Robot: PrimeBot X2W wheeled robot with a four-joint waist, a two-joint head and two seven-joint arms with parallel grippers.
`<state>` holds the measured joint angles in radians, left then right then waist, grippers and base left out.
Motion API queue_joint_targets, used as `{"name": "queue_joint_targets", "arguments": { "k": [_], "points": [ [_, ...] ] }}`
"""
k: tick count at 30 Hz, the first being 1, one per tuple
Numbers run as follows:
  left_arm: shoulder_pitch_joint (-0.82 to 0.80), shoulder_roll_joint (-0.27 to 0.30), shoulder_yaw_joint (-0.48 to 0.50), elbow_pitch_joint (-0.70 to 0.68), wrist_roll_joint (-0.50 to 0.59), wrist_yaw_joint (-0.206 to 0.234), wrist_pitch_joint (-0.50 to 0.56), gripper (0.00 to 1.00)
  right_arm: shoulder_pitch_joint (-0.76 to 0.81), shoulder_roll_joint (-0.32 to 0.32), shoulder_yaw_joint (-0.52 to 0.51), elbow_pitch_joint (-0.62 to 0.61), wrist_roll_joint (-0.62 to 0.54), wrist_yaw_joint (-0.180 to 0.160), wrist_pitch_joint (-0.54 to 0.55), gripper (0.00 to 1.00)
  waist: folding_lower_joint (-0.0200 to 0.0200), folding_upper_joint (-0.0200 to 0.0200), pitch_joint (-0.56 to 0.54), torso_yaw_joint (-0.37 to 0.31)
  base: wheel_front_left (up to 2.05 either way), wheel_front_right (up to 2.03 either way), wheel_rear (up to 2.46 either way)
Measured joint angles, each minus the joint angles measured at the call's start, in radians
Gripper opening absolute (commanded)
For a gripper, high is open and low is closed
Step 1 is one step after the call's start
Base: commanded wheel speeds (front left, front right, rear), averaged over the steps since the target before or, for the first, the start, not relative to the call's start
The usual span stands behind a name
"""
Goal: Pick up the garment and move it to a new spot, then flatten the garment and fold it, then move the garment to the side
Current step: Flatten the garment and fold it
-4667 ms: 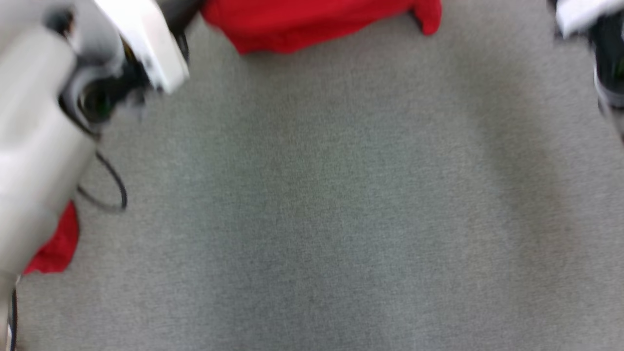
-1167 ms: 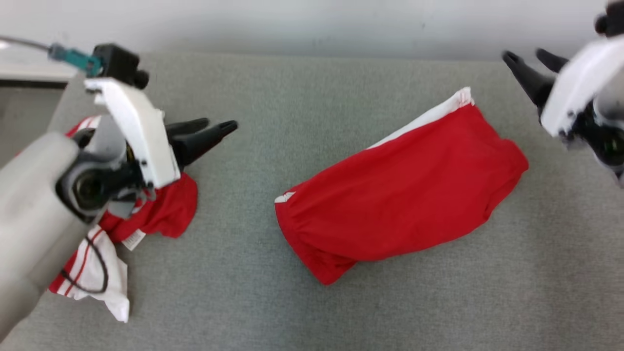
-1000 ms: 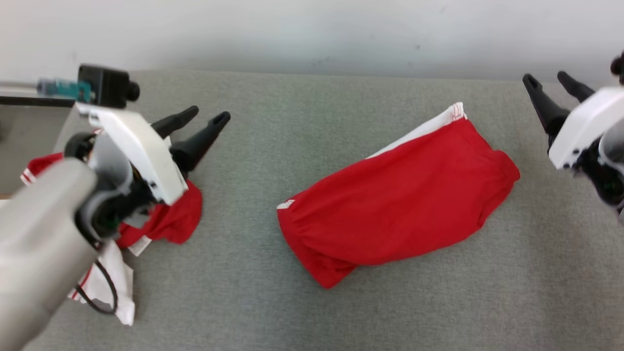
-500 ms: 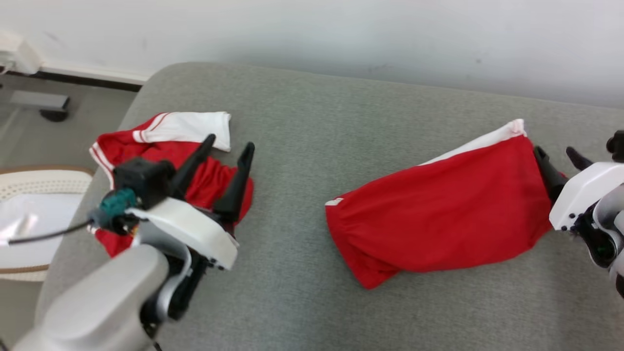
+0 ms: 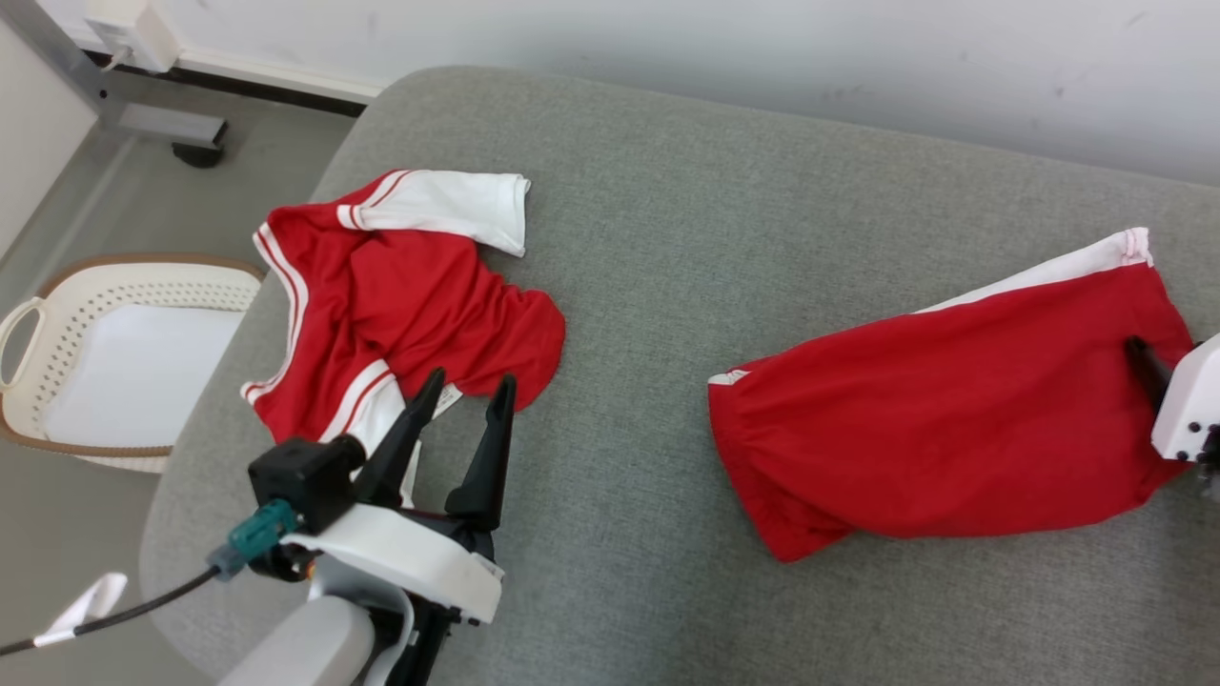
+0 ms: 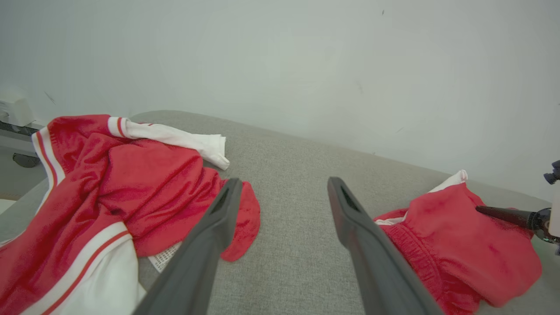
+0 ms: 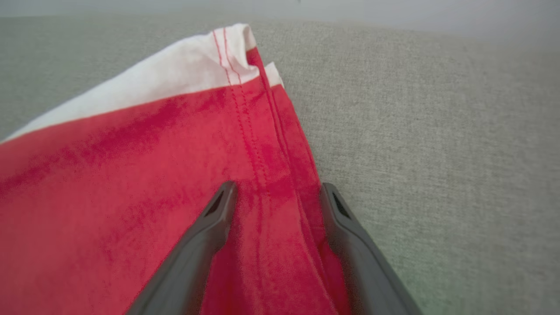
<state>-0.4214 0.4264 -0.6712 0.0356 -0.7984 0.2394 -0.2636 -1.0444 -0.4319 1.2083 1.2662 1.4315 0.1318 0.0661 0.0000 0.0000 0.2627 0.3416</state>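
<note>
Shorts (image 5: 944,438), smooth red, lie under wide-open empty right gripper (image 7: 278,187); left gripper (image 5: 472,379) likewise.

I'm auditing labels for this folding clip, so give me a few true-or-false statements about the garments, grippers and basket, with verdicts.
1. The left gripper is shut on the jersey. False: it is open and holds nothing.
2. The right gripper is open, its fingers over the red shorts. True.
3. The basket stands on the gray cushion. False: it is on the floor beside it.
4. Jersey and shorts lie apart on the cushion. True.
</note>
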Motion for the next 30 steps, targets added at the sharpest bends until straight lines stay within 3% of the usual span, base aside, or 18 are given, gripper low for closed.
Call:
{"name": "queue_joint_targets", "arguments": {
  "k": [10, 12, 13, 14, 30],
  "points": [
    [0.06, -0.077, 0.082, 0.052, 0.076, -0.072, 0.0, 1.0, -0.024, -0.039, -0.019, 0.013, 0.039, 0.001, 0.281, 0.98, -0.0001, -0.0001, 0.007, 0.027, 0.0, 0.0, 0.0],
    [0.066, -0.086, 0.091, 0.061, 0.087, -0.078, 0.0, 1.0, -0.022, -0.035, -0.019, 0.014, 0.04, 0.001, 0.309, 0.38, -0.0001, 0.0, 0.001, 0.023, 0.0, 0.0, 0.0],
    [0.071, -0.09, 0.094, 0.065, 0.088, -0.081, 0.0, 1.0, -0.021, -0.03, -0.021, 0.015, 0.04, 0.001, 0.312, 0.13, -0.0001, -0.0001, -0.002, 0.02, 0.0, 0.0, 0.0],
    [0.076, -0.096, 0.097, 0.069, 0.091, -0.085, 0.0, 1.0, -0.017, -0.024, -0.024, 0.016, 0.041, 0.001, 0.309, 0.0, -0.0001, 0.0, -0.005, 0.016, 0.0, 0.0, 0.0],
    [0.146, -0.126, 0.187, 0.091, 0.179, -0.107, 0.0, 1.0, 0.074, 0.032, -0.106, 0.011, 0.084, 0.0, 0.042, 0.0, 0.0, 0.0, -0.09, -0.101, 0.0, 0.0, 0.0]
  ]
}}
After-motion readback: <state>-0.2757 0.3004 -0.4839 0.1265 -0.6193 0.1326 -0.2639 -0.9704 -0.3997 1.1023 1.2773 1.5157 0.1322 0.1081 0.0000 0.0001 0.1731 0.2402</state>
